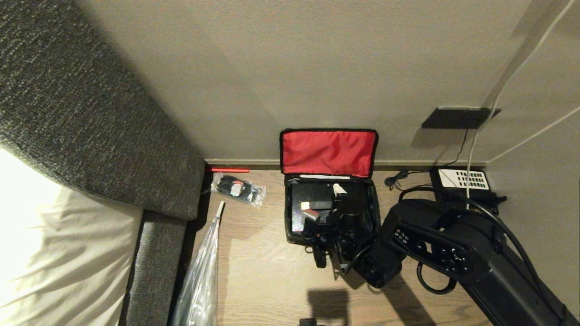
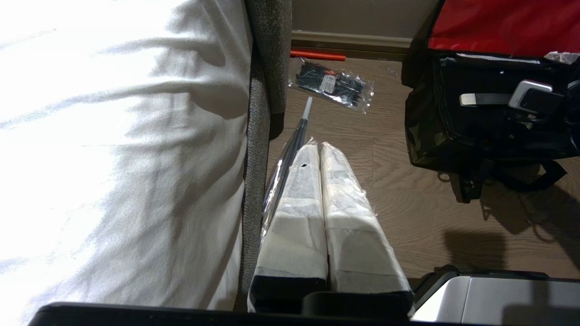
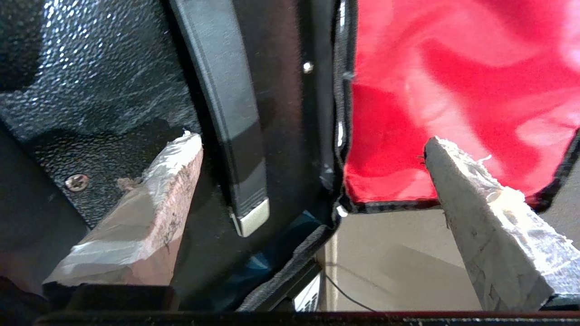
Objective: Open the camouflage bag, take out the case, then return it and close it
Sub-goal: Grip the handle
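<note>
- Two grippers, one at work. Head view: bag (image 1: 330, 206) on the floor against the baseboard, red lid (image 1: 328, 151) flung back on the wall; case (image 1: 312, 203) lies flat inside, long axis left to right.
- Right gripper (image 1: 324, 203) hangs over the bag's mouth, case directly below it.
- Left wrist view: left gripper (image 2: 322, 217) pressed together, parked by the bed (image 2: 113, 149), well apart from the bag.
- Right wrist view: right fingers (image 3: 149, 203) spread wide, pinching nothing; one over the case, the other over the lid. Right arm far nearer.

The right pincer (image 1: 324, 206) covers the case (image 1: 301, 199) (its labels unreadable).
</note>
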`<state>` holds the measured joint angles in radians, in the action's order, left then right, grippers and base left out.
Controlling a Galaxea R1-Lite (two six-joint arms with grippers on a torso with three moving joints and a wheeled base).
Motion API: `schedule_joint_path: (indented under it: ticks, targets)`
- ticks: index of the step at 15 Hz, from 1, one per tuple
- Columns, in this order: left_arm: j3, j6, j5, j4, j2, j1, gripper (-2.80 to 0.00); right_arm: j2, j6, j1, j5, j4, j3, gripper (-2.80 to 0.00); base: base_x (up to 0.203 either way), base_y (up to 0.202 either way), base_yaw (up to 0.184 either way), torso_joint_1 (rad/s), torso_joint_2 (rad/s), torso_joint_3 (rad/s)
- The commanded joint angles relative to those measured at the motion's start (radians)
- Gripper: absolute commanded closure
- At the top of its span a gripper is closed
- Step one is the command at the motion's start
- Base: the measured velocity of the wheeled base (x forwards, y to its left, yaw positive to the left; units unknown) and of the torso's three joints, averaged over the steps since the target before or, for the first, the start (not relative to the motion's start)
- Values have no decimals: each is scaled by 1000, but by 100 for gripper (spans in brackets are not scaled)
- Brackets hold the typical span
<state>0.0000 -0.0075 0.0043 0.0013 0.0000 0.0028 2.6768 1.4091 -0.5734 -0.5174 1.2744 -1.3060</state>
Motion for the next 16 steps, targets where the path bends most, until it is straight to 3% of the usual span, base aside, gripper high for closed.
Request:
schedule_joint_path:
  ticks: [1,16]
  targets:
    - [0,0,0,0,0,0,0,-50,8,0,-5,-17,18,-280,0,0,0,0,0,0]
    - [0,38,-4,6,0,0,0,-58,-1,-2,-18,-47,11,-280,0,0,0,0,0,0]
